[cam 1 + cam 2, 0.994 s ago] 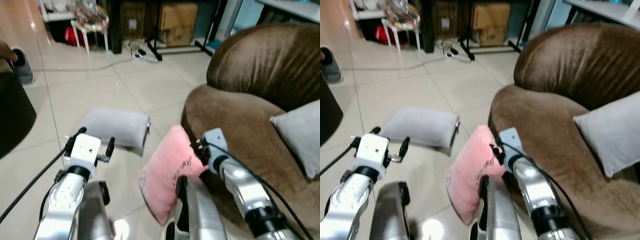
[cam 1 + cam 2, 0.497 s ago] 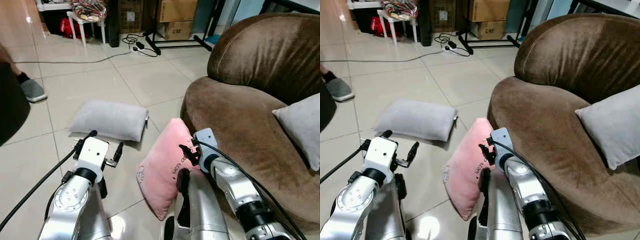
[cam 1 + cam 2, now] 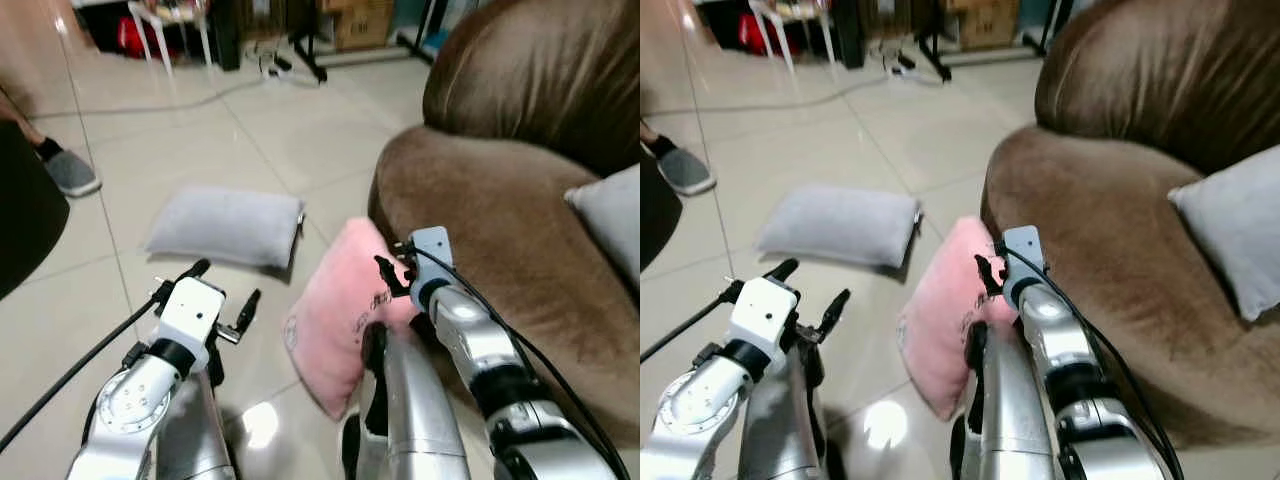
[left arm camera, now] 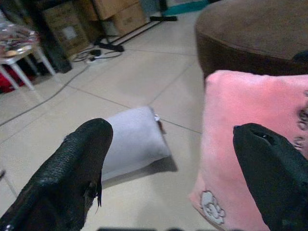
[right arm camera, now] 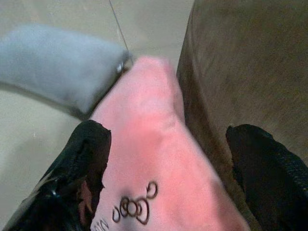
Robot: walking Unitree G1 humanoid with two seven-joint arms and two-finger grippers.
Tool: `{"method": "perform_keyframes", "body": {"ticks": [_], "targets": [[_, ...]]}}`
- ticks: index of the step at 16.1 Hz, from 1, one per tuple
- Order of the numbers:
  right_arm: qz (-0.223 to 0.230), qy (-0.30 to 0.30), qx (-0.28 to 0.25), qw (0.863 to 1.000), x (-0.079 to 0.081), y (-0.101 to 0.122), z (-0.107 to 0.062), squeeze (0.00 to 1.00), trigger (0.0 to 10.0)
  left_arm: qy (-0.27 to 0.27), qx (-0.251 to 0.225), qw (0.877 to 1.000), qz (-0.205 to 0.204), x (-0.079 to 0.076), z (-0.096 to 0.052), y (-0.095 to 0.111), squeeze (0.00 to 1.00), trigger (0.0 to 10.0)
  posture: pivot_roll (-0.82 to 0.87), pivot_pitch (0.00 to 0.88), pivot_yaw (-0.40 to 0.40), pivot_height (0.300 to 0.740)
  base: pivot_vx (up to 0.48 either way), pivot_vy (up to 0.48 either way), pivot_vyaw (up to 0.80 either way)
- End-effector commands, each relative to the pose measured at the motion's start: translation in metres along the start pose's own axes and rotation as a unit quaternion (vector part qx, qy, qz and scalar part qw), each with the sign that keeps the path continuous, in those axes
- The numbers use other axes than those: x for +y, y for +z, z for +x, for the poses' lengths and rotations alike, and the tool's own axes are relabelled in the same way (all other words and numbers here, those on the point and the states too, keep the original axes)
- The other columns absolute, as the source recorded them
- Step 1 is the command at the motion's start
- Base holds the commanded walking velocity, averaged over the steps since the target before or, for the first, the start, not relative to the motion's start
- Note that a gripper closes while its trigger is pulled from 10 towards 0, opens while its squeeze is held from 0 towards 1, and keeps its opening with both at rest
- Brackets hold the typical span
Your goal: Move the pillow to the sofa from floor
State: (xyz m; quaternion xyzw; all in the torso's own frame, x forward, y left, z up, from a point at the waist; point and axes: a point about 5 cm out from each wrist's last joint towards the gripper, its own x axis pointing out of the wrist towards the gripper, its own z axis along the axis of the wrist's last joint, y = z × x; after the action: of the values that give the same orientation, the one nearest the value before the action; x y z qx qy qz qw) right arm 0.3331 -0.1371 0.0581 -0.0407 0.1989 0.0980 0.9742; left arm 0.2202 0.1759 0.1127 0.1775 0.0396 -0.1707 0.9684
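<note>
You have the rounded brown velvet sofa point(image 3: 520, 230) on the robot's right, and the view has dipped since half a second ago: less of the sofa's back and of the far room shows, and more pale tiled floor point(image 3: 300, 140) lies ahead. That is the camera's shift, not the furniture's. A light grey square cushion point(image 3: 1238, 225) rests on the sofa seat against the back, as it did before.

The flat grey rectangular pillow point(image 3: 226, 226) lies on the floor to the left of the sofa's rounded arm, unchanged. The pink plush pillow with dark stitched lettering point(image 3: 345, 315) stands tilted on the floor, its upper edge leaning against the sofa's front; it has not left the floor.

Your right end effector point(image 5: 171, 159) now sits right at the pink pillow's upper edge beside the sofa, closer in than a moment ago. Its wrist view shows the two black fingers point(image 5: 89, 159) spread wide, one over the pink fabric and the other over the brown upholstery, gripping nothing.

Your left end effector point(image 3: 222, 293) hovers low over the floor between the grey pillow and the pink one, fingers apart and empty, much as before.

A person's grey-shoed foot point(image 3: 70, 172) stands on the tiles at the far left.
</note>
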Motion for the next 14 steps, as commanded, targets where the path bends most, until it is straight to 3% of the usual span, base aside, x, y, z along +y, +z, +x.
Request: {"method": "perform_keyframes", "body": {"ticks": [1,2,3,7,8,9,10,12,13,14], "targets": [[-0.015,-0.021,0.014,1.000,-0.003,-0.003,0.003,1.00,10.0,-0.030,0.002,1.000,-0.002,-0.005,-0.005,0.003,0.00,10.0,-0.07,0.206,-0.055,0.421,0.000,0.000,0.00],[-0.018,-0.024,0.019,0.999,-0.002,-0.004,0.004,0.85,10.0,-0.036,0.003,0.999,-0.001,-0.005,-0.007,0.003,0.00,10.0,-0.07,0.210,-0.056,0.421,0.000,0.000,0.00],[-0.021,-0.033,0.027,0.999,-0.002,-0.005,0.006,0.00,10.0,-0.047,0.005,0.999,0.001,-0.006,-0.010,0.004,0.00,10.0,-0.07,0.228,-0.059,0.421,0.000,0.000,0.00],[-0.027,-0.077,0.034,0.996,0.000,-0.005,0.011,0.00,10.0,-0.054,0.018,0.998,0.002,-0.005,-0.020,0.005,0.00,10.0,-0.06,0.256,-0.077,0.421,0.000,0.000,0.00],[-0.039,-0.091,0.049,0.994,0.000,-0.011,0.011,0.00,9.3,-0.055,0.021,0.998,0.000,-0.007,-0.022,0.006,0.00,10.0,-0.06,0.260,-0.082,0.421,0.000,0.000,0.00],[-0.046,-0.088,0.055,0.994,0.003,-0.015,0.011,0.00,4.4,-0.056,0.023,0.998,-0.001,-0.008,-0.023,0.005,0.00,10.0,-0.06,0.262,-0.085,0.421,0.000,0.000,0.00],[-0.068,-0.083,0.066,0.992,0.006,-0.020,0.010,0.00,0.7,-0.058,0.026,0.998,-0.003,-0.010,-0.024,0.005,0.00,10.0,-0.06,0.262,-0.087,0.421,0.000,0.000,0.00],[-0.089,-0.084,0.078,0.989,0.008,-0.025,0.010,0.00,1.5,-0.060,0.028,0.998,-0.006,-0.013,-0.025,0.005,0.00,10.0,-0.06,0.264,-0.089,0.421,0.000,0.000,0.00],[-0.095,-0.091,0.087,0.987,0.007,-0.028,0.009,0.00,0.0,-0.062,0.029,0.998,-0.006,-0.013,-0.025,0.006,0.00,10.0,-0.06,0.264,-0.090,0.421,0.000,0.000,0.00],[-0.098,-0.092,0.090,0.987,0.008,-0.029,0.009,0.00,0.0,-0.062,0.030,0.998,-0.007,-0.014,-0.024,0.006,0.00,10.0,-0.06,0.262,-0.090,0.421,0.000,0.000,0.00]]}}
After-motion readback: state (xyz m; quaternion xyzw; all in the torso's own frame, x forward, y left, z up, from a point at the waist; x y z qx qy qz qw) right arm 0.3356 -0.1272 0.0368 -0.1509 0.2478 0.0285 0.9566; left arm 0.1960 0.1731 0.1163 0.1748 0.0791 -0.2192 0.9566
